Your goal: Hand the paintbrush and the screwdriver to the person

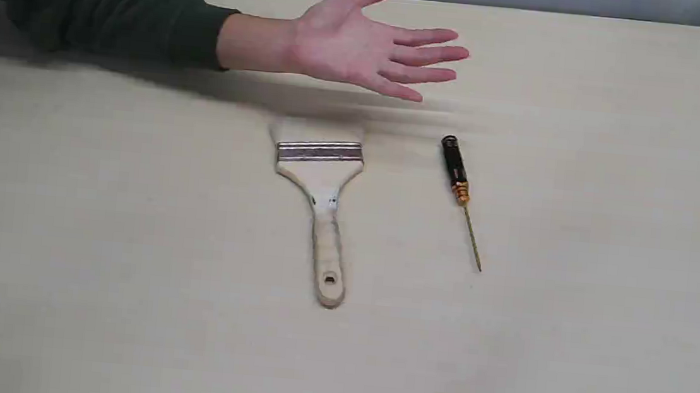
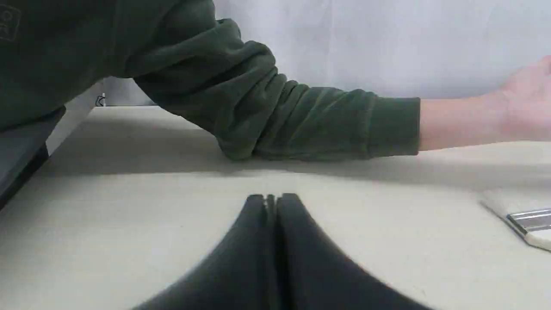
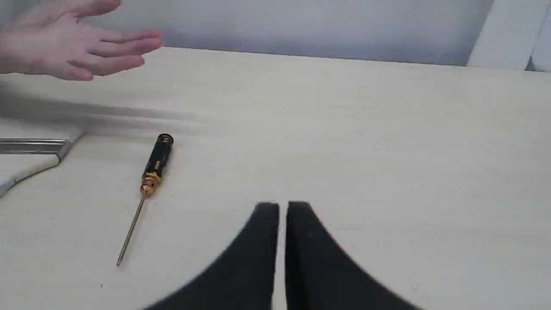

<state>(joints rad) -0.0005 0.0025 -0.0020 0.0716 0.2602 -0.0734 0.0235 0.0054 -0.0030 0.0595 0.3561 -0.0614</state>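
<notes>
The paintbrush [image 1: 319, 181] lies flat on the table [image 1: 100, 231], about midway across it. Its long axis runs from the near edge to the far one, bristles toward the person's hand [image 1: 363, 46] and the holed handle end toward the near edge. The screwdriver [image 1: 458, 177] lies to its right, apart from it, on nearly the same line but slightly slanted: black handle toward the hand, thin shaft tip toward the near edge. The hand hovers palm-up, fingers spread, just beyond both tools and touches neither.

Neither of the 2 tools has been lifted, so the handover looks not yet begun. The left gripper [image 2: 272, 202] is clenched with its fingers pressed together on nothing, well above bare table, and the brush's metal band shows only at the edge of its view, off to one side. The right gripper [image 3: 282, 211] is drawn together but for a thin slit, also empty. The screwdriver lies ahead of it and off to the side toward the brush.

By that layout, the right arm seems nearer the screwdriver and the left nearer the brush. Either gripper would need to spread and close across the tool's long axis.
</notes>
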